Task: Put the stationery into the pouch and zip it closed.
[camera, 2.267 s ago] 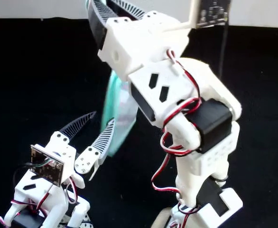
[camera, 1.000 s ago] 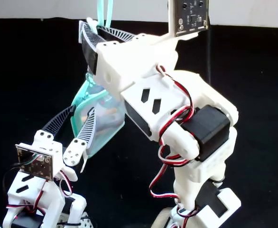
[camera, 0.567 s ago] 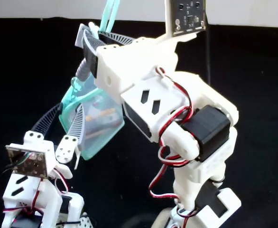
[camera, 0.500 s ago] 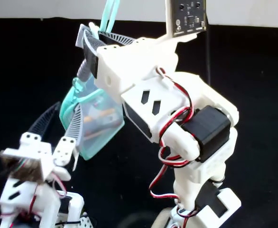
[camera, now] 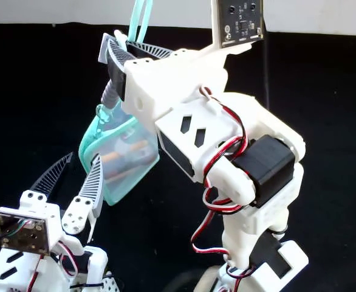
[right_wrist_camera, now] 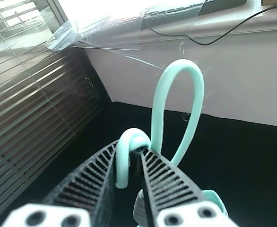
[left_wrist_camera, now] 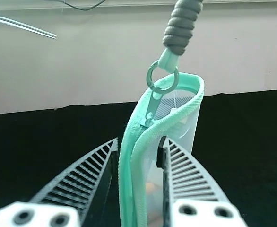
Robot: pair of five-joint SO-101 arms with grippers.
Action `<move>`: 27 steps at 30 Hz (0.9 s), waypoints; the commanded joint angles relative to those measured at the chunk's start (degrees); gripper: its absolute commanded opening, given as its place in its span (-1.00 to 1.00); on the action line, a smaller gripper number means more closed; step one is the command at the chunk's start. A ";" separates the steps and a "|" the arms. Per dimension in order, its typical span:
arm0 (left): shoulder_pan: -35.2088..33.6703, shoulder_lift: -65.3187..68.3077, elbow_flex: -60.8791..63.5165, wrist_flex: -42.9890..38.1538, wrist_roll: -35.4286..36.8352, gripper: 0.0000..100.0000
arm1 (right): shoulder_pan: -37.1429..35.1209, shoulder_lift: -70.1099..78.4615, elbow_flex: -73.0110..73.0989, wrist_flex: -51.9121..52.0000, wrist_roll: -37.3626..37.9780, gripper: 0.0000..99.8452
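A translucent teal-edged pouch (camera: 126, 158) hangs in the air with orange and white stationery (camera: 128, 149) inside. My right gripper (camera: 120, 52) is high up, shut on the pouch's teal loop strap (right_wrist_camera: 176, 109), pinched between its fingers (right_wrist_camera: 152, 165). A grey cord (left_wrist_camera: 182, 21) leads to the ring of the zipper pull (left_wrist_camera: 161, 78) at the top of the pouch's zipped edge (left_wrist_camera: 176, 123). My left gripper (camera: 84, 157) is below and near-left, open, with one finger on each side of the pouch's zipped edge.
A black cloth (camera: 38, 91) covers the table and a pale wall (left_wrist_camera: 82, 56) stands behind. The right arm's bulky body (camera: 251, 164) takes up the middle. Window blinds (right_wrist_camera: 25, 94) are off to one side.
The right arm has turned the hanging pouch broadside. The left arm moved a little to the left, its fingers still straddling the zipped edge.
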 commanded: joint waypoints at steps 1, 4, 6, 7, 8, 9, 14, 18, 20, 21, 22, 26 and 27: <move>-0.40 0.57 -0.75 0.00 -0.26 -0.66 | -0.40 -0.48 -1.80 0.13 -0.35 -0.99; -0.75 0.48 2.42 -3.08 -0.35 -0.66 | -0.40 -0.48 -1.80 0.22 -0.35 -0.99; -0.75 0.31 4.70 -5.54 -0.35 -0.66 | -0.40 -0.48 -1.80 0.66 -0.35 -0.99; -0.75 0.31 5.67 -6.68 -0.35 -0.66 | -0.40 -0.48 -1.80 1.10 -0.35 -0.99; -0.75 0.48 6.64 -8.00 -0.35 -0.66 | -0.40 -0.48 -1.80 1.36 -0.35 -0.99; -0.75 0.57 7.52 -9.14 -0.35 -0.66 | -0.40 -0.48 -1.80 1.36 -0.35 -0.99; -0.75 0.57 11.03 -12.04 -4.92 -0.66 | -0.40 -0.48 -1.80 1.36 -0.35 -0.99; -0.40 0.48 11.82 -12.13 -6.15 -0.66 | -0.40 -0.48 -1.80 1.36 -0.35 -0.99; -0.40 0.31 11.82 -12.13 -6.24 -0.66 | -0.40 -0.48 -1.80 1.36 -0.35 -0.99; -0.31 0.31 11.82 -12.13 -6.24 -0.66 | -0.40 -0.48 -1.80 1.36 -0.35 -0.99; -0.31 0.31 11.82 -12.13 -6.24 -0.66 | -0.40 -0.48 -1.80 1.36 -0.35 -0.99; -0.31 0.31 11.82 -11.87 -6.24 -0.71 | -0.40 -0.48 -1.80 1.36 -0.35 -0.99; 0.22 0.31 11.82 -11.87 -6.24 -0.78 | -0.40 -0.48 -1.80 1.36 -0.35 -0.99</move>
